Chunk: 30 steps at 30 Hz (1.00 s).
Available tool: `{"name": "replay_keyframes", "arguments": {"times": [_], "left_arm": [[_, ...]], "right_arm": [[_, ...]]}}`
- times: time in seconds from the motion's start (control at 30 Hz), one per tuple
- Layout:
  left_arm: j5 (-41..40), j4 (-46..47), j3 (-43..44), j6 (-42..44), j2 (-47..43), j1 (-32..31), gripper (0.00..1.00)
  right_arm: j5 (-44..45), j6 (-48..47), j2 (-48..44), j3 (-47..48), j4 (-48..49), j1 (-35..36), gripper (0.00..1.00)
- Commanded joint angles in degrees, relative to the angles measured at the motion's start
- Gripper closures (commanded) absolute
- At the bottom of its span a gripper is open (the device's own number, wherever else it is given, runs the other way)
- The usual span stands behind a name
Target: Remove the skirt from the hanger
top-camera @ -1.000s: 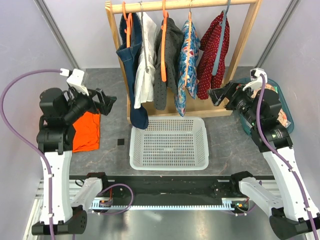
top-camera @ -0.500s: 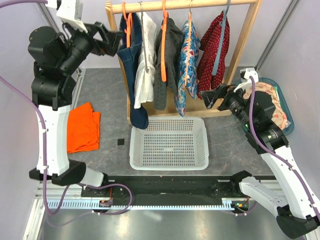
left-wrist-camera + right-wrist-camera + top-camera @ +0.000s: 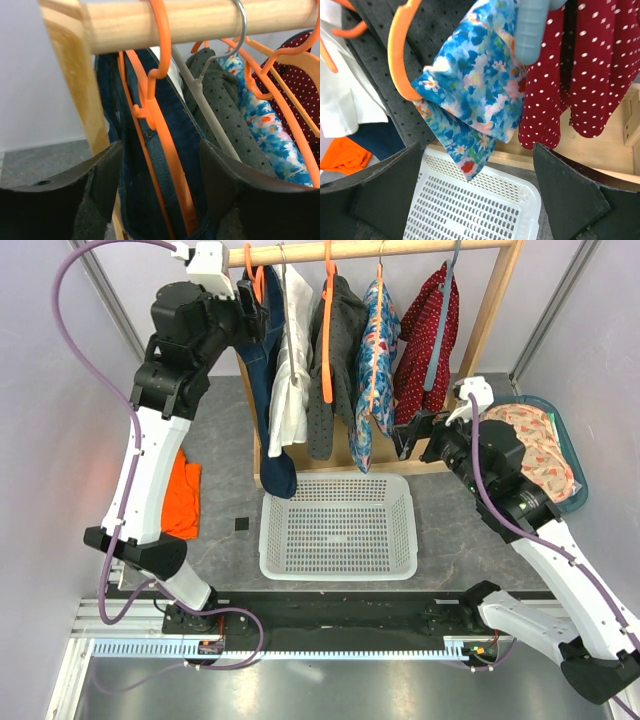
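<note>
The skirt is dark blue denim, hanging from an orange hanger at the left end of the wooden rail. My left gripper is raised to the rail. In the left wrist view its fingers stand either side of the skirt's top and the hanger, just below the hook; my left gripper is open with narrow gaps on both sides. My right gripper is open and empty, low in front of the rack. In its wrist view my right gripper faces the floral garment's lower tip.
Also on the rail hang a white shirt, a grey dotted garment, the floral one and a red dotted one. A white basket sits below. An orange cloth lies left; a teal tray of cloth stands right.
My left arm has swung up from beside the orange cloth to the rail's left end, and its jaws have narrowed round the skirt's top. My right gripper has moved left, closer to the rack.
</note>
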Motion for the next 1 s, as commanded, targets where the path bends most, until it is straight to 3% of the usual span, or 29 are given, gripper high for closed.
{"name": "replay_keyframes", "arguments": {"times": [0.0,0.2,0.3,0.57,0.6,0.7,0.97], "left_arm": [[-3.24,1.45,0.81,-0.90,0.39,-1.06,0.37],[-5.88,2.24,0.20,-0.12,1.62,-1.85,0.25],[-5.62,2.24,-0.42,0.41,2.24,-2.03,0.32],[-4.91,1.19,-2.62,1.03,4.79,-2.56,0.33],[-5.17,1.10,-2.62,1.20,5.05,-2.56,0.45],[-5.97,1.10,-2.36,2.00,5.40,-2.56,0.98],[-6.49,1.19,5.63,3.05,4.61,-2.47,0.98]], "right_arm": [[4.58,-2.77,1.25,2.11,0.02,1.99,0.02],[5.46,-3.74,1.61,2.11,-0.24,2.96,0.02],[5.64,-3.65,1.70,2.64,-0.33,2.96,0.02],[4.41,-3.48,1.17,5.18,-0.33,2.96,0.02],[4.15,-3.47,0.82,5.36,-0.33,2.96,0.02],[3.71,-3.30,0.47,5.80,-0.42,2.96,0.02],[3.00,-3.65,-0.59,4.93,0.11,2.96,0.02]]}}
